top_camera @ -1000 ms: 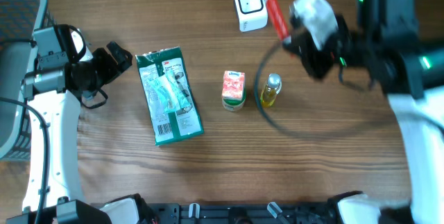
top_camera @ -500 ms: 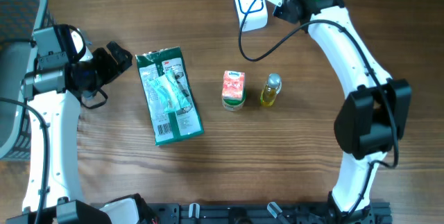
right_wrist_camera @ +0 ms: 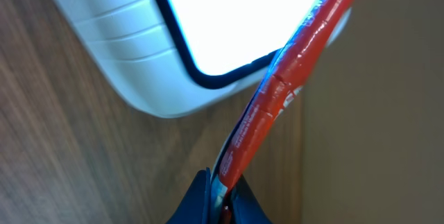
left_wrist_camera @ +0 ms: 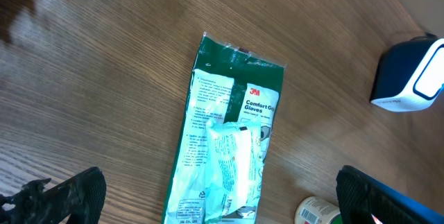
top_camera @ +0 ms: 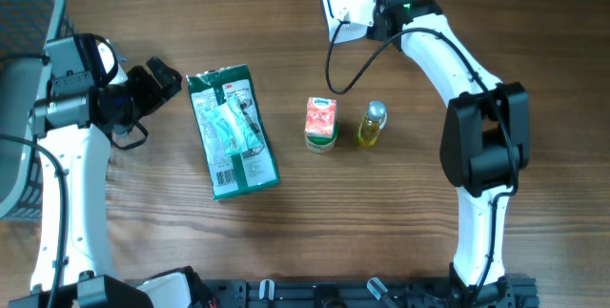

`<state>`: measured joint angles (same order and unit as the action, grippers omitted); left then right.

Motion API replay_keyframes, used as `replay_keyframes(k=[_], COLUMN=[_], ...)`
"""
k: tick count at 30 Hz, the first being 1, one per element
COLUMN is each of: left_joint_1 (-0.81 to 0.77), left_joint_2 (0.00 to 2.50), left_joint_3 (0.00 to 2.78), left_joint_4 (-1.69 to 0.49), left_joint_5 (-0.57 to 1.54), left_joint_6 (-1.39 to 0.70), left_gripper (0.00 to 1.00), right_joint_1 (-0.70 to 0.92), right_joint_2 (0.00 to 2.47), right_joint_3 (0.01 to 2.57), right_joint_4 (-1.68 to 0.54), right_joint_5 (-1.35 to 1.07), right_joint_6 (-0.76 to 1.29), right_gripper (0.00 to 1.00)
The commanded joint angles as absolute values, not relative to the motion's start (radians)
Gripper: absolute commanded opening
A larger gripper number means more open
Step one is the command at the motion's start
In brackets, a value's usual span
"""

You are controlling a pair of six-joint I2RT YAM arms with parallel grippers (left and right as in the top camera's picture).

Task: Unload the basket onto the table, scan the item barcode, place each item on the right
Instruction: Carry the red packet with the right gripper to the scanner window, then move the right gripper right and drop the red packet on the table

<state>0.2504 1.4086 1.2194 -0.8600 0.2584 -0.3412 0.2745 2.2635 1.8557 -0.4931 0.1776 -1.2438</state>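
Well, from above, the right end effector point(top_camera: 379, 5) sits at the far side of the desk point(top_camera: 400, 236), right by the white scanner point(top_camera: 343, 8), and only a speck of red shows there. Its own camera shows more: the red packet point(right_wrist_camera: 286, 85) is pinched tight between its tips, up close in front of the scanner's bright window. The left end effector point(top_camera: 160, 77) is wide apart and holds nothing, near the green glove pack point(top_camera: 232, 132); its camera shows the print on that pack, and the top view also shows a little carton point(top_camera: 321, 123) and a yellow bottle point(top_camera: 372, 124) side by side.
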Motion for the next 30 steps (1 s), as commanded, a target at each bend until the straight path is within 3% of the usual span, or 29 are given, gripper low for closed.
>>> replay_keyframes(k=[1,14,19,23,27,30], left_joint_1=[0.248,0.248,0.248,0.248,0.248,0.248], left_joint_2=[1.403,1.403,1.403,1.403,1.403,1.403], left_joint_3=[1.227,1.228,1.227,1.227,1.227,1.227], left_joint_4=[-0.858,-0.858,-0.858,-0.858,-0.858,-0.858], left_joint_5=[0.253,0.253,0.253,0.253,0.253,0.253], left_joint_6=[-0.321,-0.321,-0.321,-0.321,-0.321,-0.321], left_gripper=[1.0,1.0,1.0,1.0,1.0,1.0], right_joint_1=[0.283,0.283,0.254,0.147,-0.039,-0.163], right_joint_2=[2.276,2.218,1.951,1.772,1.787,1.81], right_joint_3=[1.845,1.843,1.844,1.844,1.832,1.685], right_joint_4=[-0.518,-0.554,-0.607,-0.835,-1.119,-1.149], right_joint_5=[0.187,0.22,-0.027,-0.158,-0.303,-0.414], right_joint_6=[-1.25,-1.189,-0.873,-0.625,-0.316,-0.243], right_gripper=[0.04,0.04,0.04,0.04,0.04,0.04])
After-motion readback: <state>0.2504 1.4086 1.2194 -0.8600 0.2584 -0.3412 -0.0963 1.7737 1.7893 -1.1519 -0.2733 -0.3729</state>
